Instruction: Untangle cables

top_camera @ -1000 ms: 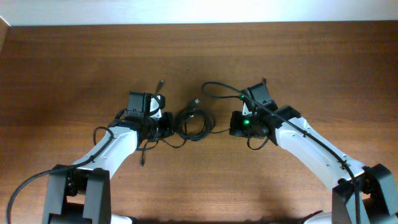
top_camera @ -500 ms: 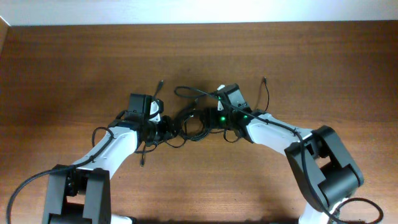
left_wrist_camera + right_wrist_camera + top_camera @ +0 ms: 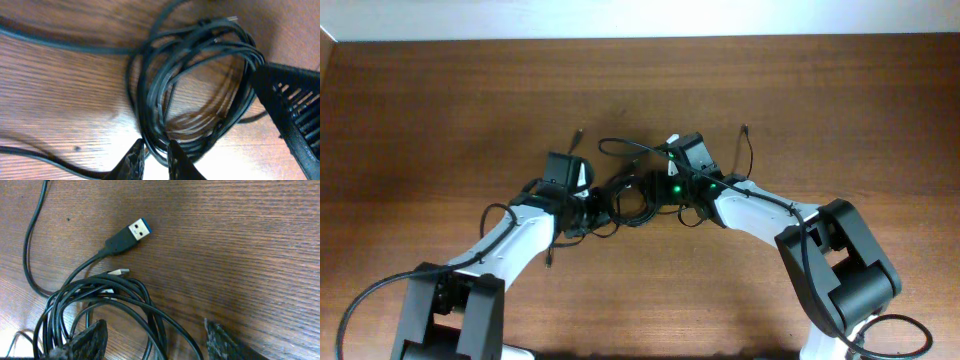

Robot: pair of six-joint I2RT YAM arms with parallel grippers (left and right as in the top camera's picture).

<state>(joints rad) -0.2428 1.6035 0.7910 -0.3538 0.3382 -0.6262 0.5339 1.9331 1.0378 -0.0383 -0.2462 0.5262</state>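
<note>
The cables (image 3: 632, 200) are a knotted coil of thin black cords at the table's middle, with loose ends trailing up and to both sides. My left gripper (image 3: 595, 208) is at the coil's left edge. In the left wrist view its fingertips (image 3: 135, 159) stand close together with a few coil strands (image 3: 152, 107) loose between them. My right gripper (image 3: 652, 190) is at the coil's right edge. Its jaws (image 3: 155, 342) stand wide open, and several strands (image 3: 60, 312) run loosely through the gap. A blue-tongued USB plug (image 3: 132, 232) lies just beyond the coil.
One loose cord end (image 3: 578, 135) points up-left of the coil and another (image 3: 745, 130) rises to the right of the right wrist. A cord loop (image 3: 618, 148) lies above the coil. My right finger (image 3: 292, 115) shows in the left wrist view, close beside the coil.
The right arm swung left from beside the coil to its right edge and opened its jaws. The left arm shifted slightly right; its jaws parted slightly.
</note>
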